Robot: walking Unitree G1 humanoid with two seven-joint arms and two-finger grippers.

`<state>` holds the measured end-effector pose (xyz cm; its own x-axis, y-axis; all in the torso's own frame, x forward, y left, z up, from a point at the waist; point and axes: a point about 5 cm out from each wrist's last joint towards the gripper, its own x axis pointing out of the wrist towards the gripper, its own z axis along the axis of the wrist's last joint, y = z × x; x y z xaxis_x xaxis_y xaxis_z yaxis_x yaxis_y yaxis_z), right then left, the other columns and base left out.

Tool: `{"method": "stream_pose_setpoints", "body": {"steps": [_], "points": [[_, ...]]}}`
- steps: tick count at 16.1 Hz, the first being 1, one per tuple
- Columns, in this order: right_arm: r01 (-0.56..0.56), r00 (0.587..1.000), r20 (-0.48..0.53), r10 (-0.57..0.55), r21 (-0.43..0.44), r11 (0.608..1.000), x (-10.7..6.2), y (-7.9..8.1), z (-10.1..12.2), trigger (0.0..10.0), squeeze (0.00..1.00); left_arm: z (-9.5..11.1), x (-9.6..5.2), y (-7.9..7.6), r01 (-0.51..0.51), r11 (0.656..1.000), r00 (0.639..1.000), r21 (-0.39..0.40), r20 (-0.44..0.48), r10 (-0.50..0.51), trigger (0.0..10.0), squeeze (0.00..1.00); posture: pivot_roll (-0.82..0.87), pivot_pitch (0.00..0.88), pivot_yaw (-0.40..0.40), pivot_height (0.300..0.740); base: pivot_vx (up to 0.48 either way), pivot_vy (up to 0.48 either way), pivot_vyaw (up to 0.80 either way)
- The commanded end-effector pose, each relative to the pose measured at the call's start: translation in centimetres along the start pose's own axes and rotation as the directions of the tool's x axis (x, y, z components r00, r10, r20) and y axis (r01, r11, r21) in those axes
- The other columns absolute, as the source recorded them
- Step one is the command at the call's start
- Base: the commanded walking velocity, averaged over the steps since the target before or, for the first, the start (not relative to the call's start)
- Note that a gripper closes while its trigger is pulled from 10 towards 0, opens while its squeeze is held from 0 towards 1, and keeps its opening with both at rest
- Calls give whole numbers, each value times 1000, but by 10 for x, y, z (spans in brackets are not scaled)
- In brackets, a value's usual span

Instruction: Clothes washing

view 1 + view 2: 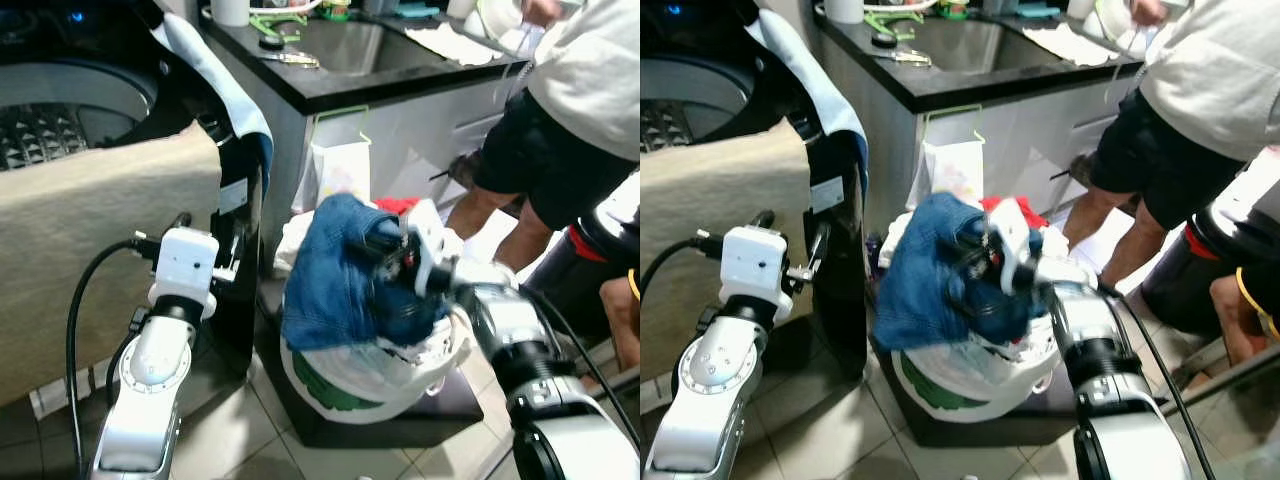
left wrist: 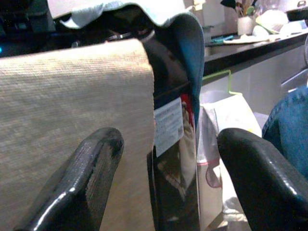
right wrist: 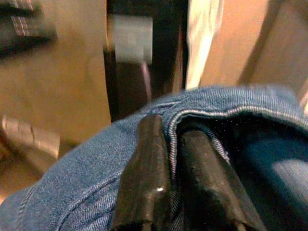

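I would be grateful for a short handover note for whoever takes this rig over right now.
Right hand: shut on a seam fold of the blue jeans, which are raised over the white laundry basket.
Left hand: open, holding nothing, near the beige towel draped over the washing machine rim.
Done: jeans gripped. Left: carry them to the open drum and drop them in; more clothes sit in the basket.
A person stands at the sink counter, close on the right.
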<state>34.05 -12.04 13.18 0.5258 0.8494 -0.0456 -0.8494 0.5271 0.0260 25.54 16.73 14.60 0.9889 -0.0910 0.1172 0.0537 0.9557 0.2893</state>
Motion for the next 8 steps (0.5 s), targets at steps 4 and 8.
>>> {"method": "stream_pose_setpoints", "body": {"steps": [4,8], "points": [[-19,972,231,35,-73,997,6,-6,87,0,0,3,4,-7,17,1000,1000,-13,15,-17,10000,0,193,0,-141,740,0,0,0],[69,918,396,-34,-75,995,6,-14,144,0,0,2,5,-9,12,1000,1000,-12,12,-12,10000,0,191,0,-143,740,0,0,0]]}}
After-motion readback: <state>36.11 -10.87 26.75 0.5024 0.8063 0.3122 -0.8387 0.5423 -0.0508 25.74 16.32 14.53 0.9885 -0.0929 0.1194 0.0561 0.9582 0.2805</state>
